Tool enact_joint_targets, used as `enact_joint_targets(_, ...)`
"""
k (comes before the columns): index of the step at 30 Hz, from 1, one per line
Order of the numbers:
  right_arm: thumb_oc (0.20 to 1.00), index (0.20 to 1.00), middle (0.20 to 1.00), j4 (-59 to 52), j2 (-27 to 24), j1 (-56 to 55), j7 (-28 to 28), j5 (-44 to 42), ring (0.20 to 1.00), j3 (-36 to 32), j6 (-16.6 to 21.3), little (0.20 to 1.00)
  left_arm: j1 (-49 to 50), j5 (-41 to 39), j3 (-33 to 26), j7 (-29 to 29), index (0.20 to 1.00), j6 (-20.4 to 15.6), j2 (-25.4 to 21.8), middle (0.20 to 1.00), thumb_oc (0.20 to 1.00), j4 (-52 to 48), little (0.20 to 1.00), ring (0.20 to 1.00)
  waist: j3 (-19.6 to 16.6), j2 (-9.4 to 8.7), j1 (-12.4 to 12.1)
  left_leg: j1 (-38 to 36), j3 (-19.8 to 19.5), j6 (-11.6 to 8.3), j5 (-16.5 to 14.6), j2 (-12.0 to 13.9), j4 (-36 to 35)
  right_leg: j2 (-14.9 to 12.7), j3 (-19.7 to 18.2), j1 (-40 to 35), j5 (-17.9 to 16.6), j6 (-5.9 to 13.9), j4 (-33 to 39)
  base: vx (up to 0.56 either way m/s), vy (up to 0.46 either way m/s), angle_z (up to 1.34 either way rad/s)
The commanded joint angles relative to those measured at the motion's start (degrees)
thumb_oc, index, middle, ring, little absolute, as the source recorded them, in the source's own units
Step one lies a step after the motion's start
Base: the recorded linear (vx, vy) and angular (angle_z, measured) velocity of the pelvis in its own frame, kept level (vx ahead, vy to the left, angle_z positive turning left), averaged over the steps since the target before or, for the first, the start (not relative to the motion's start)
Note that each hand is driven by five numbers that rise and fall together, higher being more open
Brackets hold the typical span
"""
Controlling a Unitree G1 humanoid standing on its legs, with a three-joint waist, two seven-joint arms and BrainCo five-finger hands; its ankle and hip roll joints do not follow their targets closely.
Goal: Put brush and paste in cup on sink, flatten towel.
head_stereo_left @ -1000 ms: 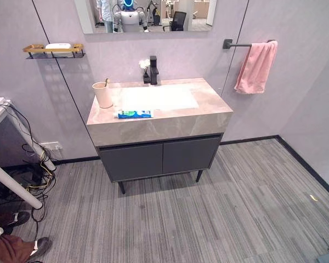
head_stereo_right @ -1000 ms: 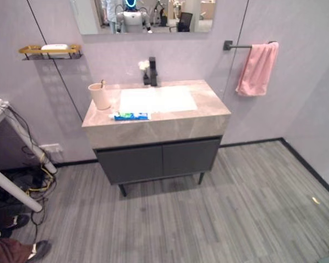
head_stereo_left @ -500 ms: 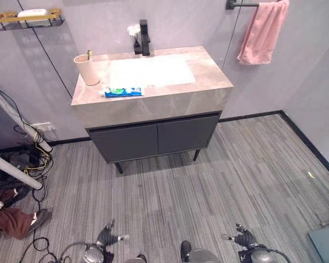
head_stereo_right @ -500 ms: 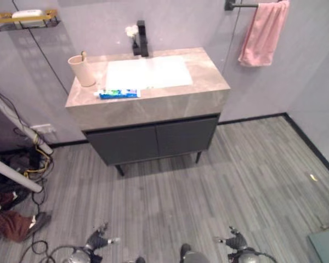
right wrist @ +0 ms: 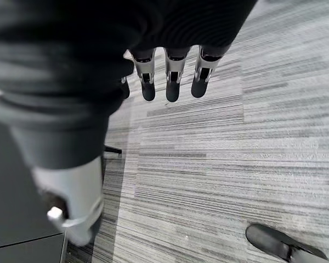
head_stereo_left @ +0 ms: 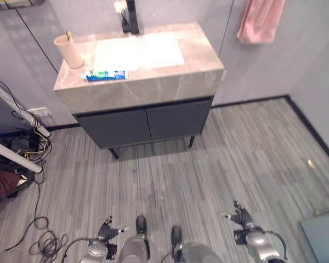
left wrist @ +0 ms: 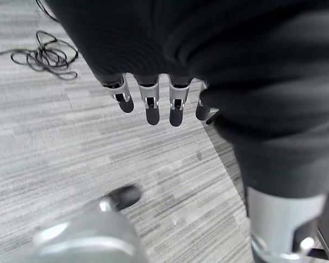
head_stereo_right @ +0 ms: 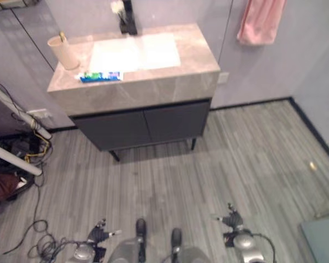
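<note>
A beige cup stands at the left end of the marble sink counter, and a toothbrush sticks up out of it. The blue and green toothpaste tube lies flat near the counter's front edge, right of the cup. On the wall to the right of the sink hangs a pink towel, bunched. Both hands hang low over the floor, far from the sink. My left hand is open and holds nothing, fingers straight. My right hand is open and holds nothing too, fingers straight.
A white basin with a black faucet is set in the counter above dark cabinet doors. Cables and a white slanted pole lie at the left. A grey-blue panel sits at lower right on the striped floor.
The whole picture has shifted upward, so the camera has tilted down. Both hands now show higher above the bottom edge. Cup, brush, paste and towel lie as before.
</note>
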State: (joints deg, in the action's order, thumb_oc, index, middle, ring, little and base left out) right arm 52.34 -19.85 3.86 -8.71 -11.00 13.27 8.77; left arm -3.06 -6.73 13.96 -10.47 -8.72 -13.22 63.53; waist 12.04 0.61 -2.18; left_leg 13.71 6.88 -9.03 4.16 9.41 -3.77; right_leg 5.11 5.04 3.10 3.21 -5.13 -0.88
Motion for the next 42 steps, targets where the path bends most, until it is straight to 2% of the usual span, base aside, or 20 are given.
enact_joint_targets(1,1.000,1.000,1.000,-3.93,-0.68,-1.10,-1.05,-1.14,1.000,1.32,2.30,1.000,2.77,0.92,-3.03,-2.10,1.000,-1.52,-3.83,1.000,1.000,-3.05,1.000,1.000,-4.21,-0.79,-1.05,3.34,4.41,5.21,10.68,-0.33,0.08,-2.50,-3.99,-11.36,4.60,6.77,-3.99,0.39,0.223,-0.50)
enact_joint_targets(6,1.000,1.000,1.000,-3.25,0.81,-0.82,-0.18,-1.47,1.000,1.82,1.96,1.000,2.71,2.52,-3.55,-2.11,1.000,-1.26,-5.03,1.000,1.000,-1.67,1.000,1.000,-6.10,-2.31,-1.92,4.22,6.35,6.46,9.65,-2.76,6.24,-6.38,-4.51,-13.39,3.46,8.76,-6.19,0.38,0.266,-0.29)
enact_joint_targets(7,1.000,1.000,1.000,-3.35,1.44,-1.49,1.05,-1.13,1.000,2.12,1.48,1.000,3.25,3.09,-3.59,-1.71,1.000,-1.39,-5.70,1.000,1.000,-1.40,1.000,1.000,-7.64,-4.18,-2.35,4.11,7.94,8.33,5.79,-5.66,9.34,-10.08,-4.50,-13.31,-3.05,11.44,-8.21,0.45,0.357,-0.05)
enact_joint_targets(8,1.000,1.000,1.000,-3.35,1.43,-1.49,1.05,-1.13,1.000,2.12,1.48,1.000,3.25,3.09,-3.59,-1.71,1.000,-1.39,-5.69,1.000,1.000,-1.40,1.000,1.000,-7.75,-4.06,-2.47,4.25,7.98,8.30,5.84,-5.48,9.33,-9.93,-4.62,-13.13,-3.20,11.40,-8.16,0.54,0.467,-0.14)
enact_joint_targets(9,1.000,1.000,1.000,-3.82,1.56,-1.83,1.45,-0.74,1.000,2.08,1.20,1.000,3.84,3.36,-3.46,-1.50,1.000,-1.39,-6.15,1.000,1.000,-2.65,1.000,1.000,-8.16,-4.75,-2.79,3.61,8.47,9.68,3.78,-7.51,9.63,-11.49,-5.19,-11.77,-9.88,12.96,-12.33,0.25,0.270,-0.15)
enact_joint_targets(12,1.000,1.000,1.000,-4.44,1.57,-1.57,1.69,-1.18,1.000,2.02,1.10,1.000,3.30,3.58,-2.86,-1.40,1.000,-1.30,-6.80,1.000,1.000,-4.44,1.000,1.000,-6.81,-4.06,-2.17,1.59,7.90,11.57,1.51,-9.19,9.18,-12.48,-4.71,-6.27,-19.00,13.71,-23.32,0.24,0.330,0.02)
enact_joint_targets(14,1.000,1.000,1.000,-5.13,1.68,-1.38,1.61,-1.16,1.000,2.23,1.08,1.000,2.65,3.96,-2.25,-1.49,1.000,-1.15,-7.24,1.000,1.000,-4.93,1.000,1.000,-5.05,-3.02,-1.04,-0.43,7.17,12.53,0.50,-9.35,8.65,-11.87,-3.46,-2.68,-19.76,13.62,-29.52,0.18,0.263,0.30)
enact_joint_targets(16,1.000,1.000,1.000,-5.68,1.57,-1.15,1.68,-1.37,1.000,2.12,1.21,1.000,1.87,5.03,-1.39,-1.53,1.000,-1.10,-7.45,1.000,1.000,-4.80,1.000,1.000,-3.74,-2.20,0.84,-3.40,5.65,13.07,-0.96,-10.21,7.59,-8.05,-4.46,2.86,-14.78,12.58,-31.98,0.25,0.218,0.42)
enact_joint_targets(19,1.000,1.000,1.000,-5.43,1.61,-0.84,1.60,-1.76,1.000,2.38,1.24,1.000,1.54,4.79,-1.45,-1.67,1.000,-1.04,-7.25,1.000,1.000,-3.29,1.000,1.000,-3.10,-1.31,1.24,-8.11,5.75,12.59,-1.99,-10.10,5.35,-9.77,2.92,7.59,-7.57,10.74,-24.66,0.24,0.131,-0.05)
enact_joint_targets(21,1.000,1.000,1.000,-5.04,1.47,-0.46,1.40,-1.84,1.000,2.58,1.30,1.000,1.01,4.57,-1.09,-1.61,1.000,-1.06,-6.75,1.000,1.000,-2.55,1.000,1.000,-2.46,-1.38,2.28,-10.02,4.25,12.22,-2.76,-10.85,4.82,-8.79,2.89,9.48,-6.07,10.55,-20.91,0.28,-0.016,-0.18)
enact_joint_targets(22,1.000,1.000,1.000,-4.76,1.37,-0.15,0.95,-2.35,1.000,2.42,1.26,1.000,0.14,4.54,-1.06,-1.52,1.000,-0.94,-6.33,1.000,1.000,-1.18,1.000,1.000,-2.23,-2.13,3.42,-12.31,2.98,11.72,-4.21,-11.73,4.50,-8.66,0.61,11.55,-8.15,11.41,-12.79,0.35,-0.048,0.09)
enact_joint_targets(23,1.000,1.000,1.000,-4.75,1.35,-0.14,0.95,-2.36,1.000,2.42,1.26,1.000,0.13,4.54,-1.06,-1.52,1.000,-0.96,-6.30,1.000,1.000,-1.15,1.000,1.000,-1.95,-1.99,3.50,-12.69,2.86,11.69,-4.35,-11.62,4.48,-8.56,0.75,11.01,-8.16,11.42,-12.51,0.62,-0.134,0.39)
enact_joint_targets(24,1.000,1.000,1.000,-4.80,1.16,-0.41,0.66,-2.45,1.000,1.93,1.14,1.000,-0.36,5.24,-0.94,-1.29,1.000,-0.97,-5.45,1.000,1.000,-0.14,1.000,1.000,-1.92,-2.43,4.92,-16.00,0.96,10.89,-6.70,-12.15,4.35,-10.24,-1.39,13.71,-12.68,12.78,-4.66,0.39,-0.084,0.36)
enact_joint_targets(26,1.000,1.000,1.000,-4.79,0.99,-0.73,0.96,-2.17,1.000,1.72,0.99,1.000,-0.22,5.56,-0.99,-1.01,1.000,-0.96,-5.41,1.000,1.000,0.10,1.000,1.000,-2.07,-2.76,5.36,-17.26,0.37,10.70,-7.65,-12.29,4.52,-10.21,-1.56,13.77,-13.74,13.00,-3.78,0.40,-0.112,0.40)
enact_joint_targets(29,1.000,1.000,1.000,-3.87,0.69,-1.63,1.43,-2.05,1.000,1.71,0.94,1.000,0.03,7.20,-0.06,-0.68,1.000,-0.84,-5.27,1.000,1.000,0.31,1.000,1.000,-3.84,-3.33,5.64,-18.56,-1.41,9.85,-8.88,-11.83,6.47,-8.22,-3.64,9.81,-12.85,11.71,-3.91,0.33,-0.147,0.58)
enact_joint_targets(32,1.000,1.000,1.000,-3.61,-0.53,-1.22,1.68,-1.17,1.000,1.90,0.84,1.000,0.38,5.77,-1.04,-0.54,1.000,-0.74,-4.48,1.000,1.000,1.40,1.000,1.000,-5.33,-2.89,5.21,-18.75,-2.35,7.87,-7.76,-10.25,10.29,-6.40,-1.80,7.01,-11.27,10.16,-3.49,0.34,-0.193,0.52)
enact_joint_targets(35,1.000,1.000,1.000,-4.03,-1.81,-1.09,1.93,-0.11,1.000,1.91,0.84,1.000,-0.09,6.06,-0.88,-0.37,1.000,-0.49,-3.99,1.000,1.000,2.52,1.000,1.000,-5.33,-3.49,5.00,-15.28,-2.14,4.68,-2.47,-8.07,21.79,-5.55,-0.63,3.84,-10.16,8.36,-2.37,0.27,-0.214,0.16)
enact_joint_targets(38,1.000,1.000,1.000,-3.42,-2.28,-1.07,1.63,-0.55,1.000,1.82,0.92,1.000,-1.50,5.53,-0.08,-0.76,1.000,-0.38,-3.79,1.000,1.000,2.77,1.000,1.000,-4.07,-4.72,4.87,-10.26,0.33,3.80,0.25,-6.27,29.67,-6.31,0.57,2.16,-9.17,7.03,-1.96,0.14,-0.156,-0.02)
enact_joint_targets(41,1.000,1.000,1.000,-1.99,-2.64,-1.42,0.82,0.08,1.000,1.99,0.57,1.000,-2.11,5.58,0.66,-1.06,1.000,-0.24,-3.42,1.000,1.000,2.84,1.000,1.000,-4.09,-4.98,4.68,-7.26,4.43,4.56,-0.89,-4.00,25.53,-6.88,1.74,0.44,-8.01,7.16,-1.17,0.21,-0.082,0.34)
enact_joint_targets(42,1.000,1.000,1.000,-2.07,-2.85,-1.72,0.69,0.32,1.000,2.06,0.57,1.000,-1.57,6.27,0.89,-1.29,1.000,-0.24,-3.46,1.000,1.000,2.79,1.000,1.000,-4.50,-4.84,4.48,-6.36,4.31,5.18,-2.13,-2.91,17.82,-7.33,1.67,-0.23,-7.17,8.07,-0.79,0.26,0.091,0.53)
